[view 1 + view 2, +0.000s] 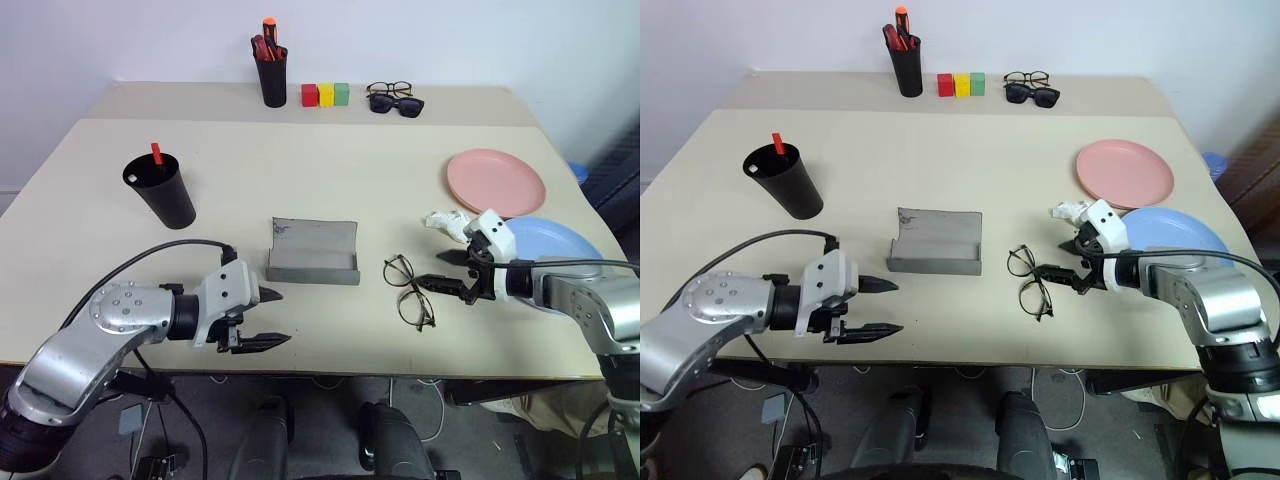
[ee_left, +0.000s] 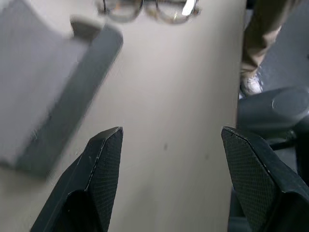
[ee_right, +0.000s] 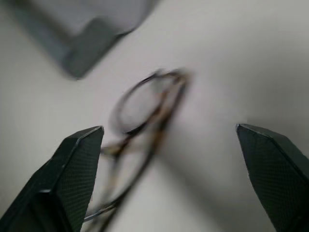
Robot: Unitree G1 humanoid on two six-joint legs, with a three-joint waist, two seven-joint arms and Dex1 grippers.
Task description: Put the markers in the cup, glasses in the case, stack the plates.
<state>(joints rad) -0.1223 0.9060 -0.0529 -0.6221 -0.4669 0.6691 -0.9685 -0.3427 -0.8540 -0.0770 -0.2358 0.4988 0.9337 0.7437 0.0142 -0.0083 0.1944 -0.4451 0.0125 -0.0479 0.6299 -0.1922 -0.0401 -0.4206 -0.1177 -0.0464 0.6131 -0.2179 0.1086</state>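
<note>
The thin wire-frame glasses lie folded on the table, right of the grey case, which stands open. My right gripper is open just right of the glasses, its fingers pointing at them and empty; its wrist view has the glasses between the fingertips. My left gripper is open and empty near the front edge, below and left of the case. A red marker sticks out of the black cup at the left. The pink plate and blue plate lie side by side at the right.
At the back stand a black pen holder with red and orange pens, three coloured blocks, and spectacles with sunglasses. A crumpled white scrap lies beside the blue plate, close to my right wrist.
</note>
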